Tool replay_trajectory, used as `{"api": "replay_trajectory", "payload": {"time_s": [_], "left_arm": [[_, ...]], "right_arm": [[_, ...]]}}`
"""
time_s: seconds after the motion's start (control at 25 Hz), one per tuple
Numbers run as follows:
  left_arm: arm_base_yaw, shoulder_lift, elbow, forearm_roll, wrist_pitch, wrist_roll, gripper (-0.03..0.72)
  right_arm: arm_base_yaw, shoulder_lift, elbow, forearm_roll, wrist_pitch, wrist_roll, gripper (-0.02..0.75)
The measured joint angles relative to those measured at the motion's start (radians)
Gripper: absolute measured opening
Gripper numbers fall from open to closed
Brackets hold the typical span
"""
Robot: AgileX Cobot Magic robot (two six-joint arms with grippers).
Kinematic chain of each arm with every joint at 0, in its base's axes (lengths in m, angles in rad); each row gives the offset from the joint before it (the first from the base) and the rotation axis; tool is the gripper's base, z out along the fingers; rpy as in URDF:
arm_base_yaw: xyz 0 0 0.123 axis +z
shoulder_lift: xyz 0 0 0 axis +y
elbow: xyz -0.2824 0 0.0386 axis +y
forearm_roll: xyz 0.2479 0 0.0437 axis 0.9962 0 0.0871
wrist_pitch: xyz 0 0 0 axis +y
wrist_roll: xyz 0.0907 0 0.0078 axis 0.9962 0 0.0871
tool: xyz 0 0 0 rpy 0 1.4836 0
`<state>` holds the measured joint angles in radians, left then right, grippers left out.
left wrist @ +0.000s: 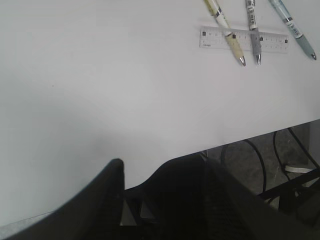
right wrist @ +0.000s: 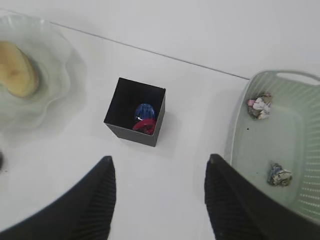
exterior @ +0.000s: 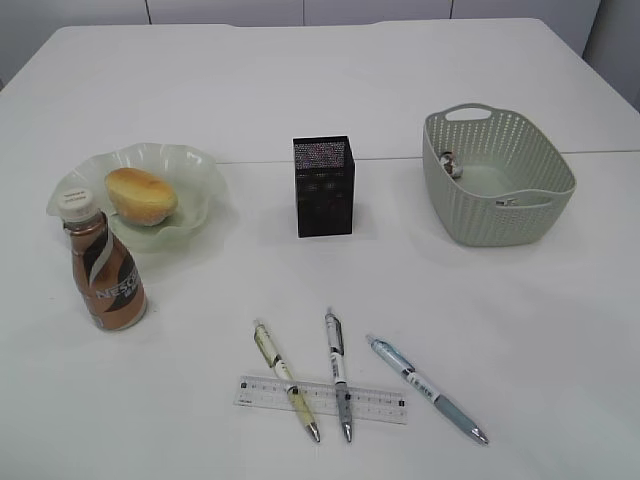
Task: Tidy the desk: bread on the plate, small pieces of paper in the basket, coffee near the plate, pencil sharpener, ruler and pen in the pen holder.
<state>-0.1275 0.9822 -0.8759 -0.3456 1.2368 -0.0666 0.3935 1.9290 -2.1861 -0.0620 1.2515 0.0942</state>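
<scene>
Right wrist view shows the right end effector (right wrist: pixel 157 200) spread open and empty above the pen holder (right wrist: pixel 135 119), sharpener inside. Left end effector (left wrist: pixel 160 200) is open too, while three pens (exterior: pixel 337 375) and the ruler (exterior: pixel 322 398) wait on the tabletop (exterior: pixel 320 100).

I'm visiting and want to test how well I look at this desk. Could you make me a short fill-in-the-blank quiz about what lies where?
1. The bread lies on the ____.
2. ____ pens lie near the desk's front edge.
3. Two pens rest across the clear ____.
4. The basket holds ____ crumpled paper pieces.

Missing words: plate; three; ruler; two
</scene>
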Motion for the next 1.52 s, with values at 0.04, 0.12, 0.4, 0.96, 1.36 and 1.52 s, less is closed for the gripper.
{"api": "replay_trajectory", "payload": {"time_s": [0.04, 0.12, 0.4, 0.96, 1.36, 1.52], "left_arm": [[0.0, 0.0, 0.0, 0.0, 0.0, 0.0, 0.372], [0.0, 0.0, 0.0, -0.004, 0.0, 0.0, 0.372], [0.0, 0.0, 0.0, -0.006, 0.0, 0.0, 0.372], [0.0, -0.019, 0.0, -0.004, 0.0, 0.0, 0.372], [0.0, -0.019, 0.0, -0.001, 0.0, 0.0, 0.372], [0.0, -0.019, 0.0, 0.001, 0.0, 0.0, 0.372]], "right_arm": [[0.0, -0.031, 0.019, 0.002, 0.0, 0.0, 0.447], [0.0, -0.104, 0.078, 0.004, 0.002, -0.004, 0.447], [0.0, -0.303, 0.319, 0.12, 0.006, -0.176, 0.447], [0.175, -0.351, 0.724, 0.263, -0.031, -0.712, 0.447], [0.227, -0.247, 0.878, 0.259, -0.207, -0.81, 0.536], [0.273, -0.14, 0.878, 0.239, -0.245, -0.834, 0.551]]}}
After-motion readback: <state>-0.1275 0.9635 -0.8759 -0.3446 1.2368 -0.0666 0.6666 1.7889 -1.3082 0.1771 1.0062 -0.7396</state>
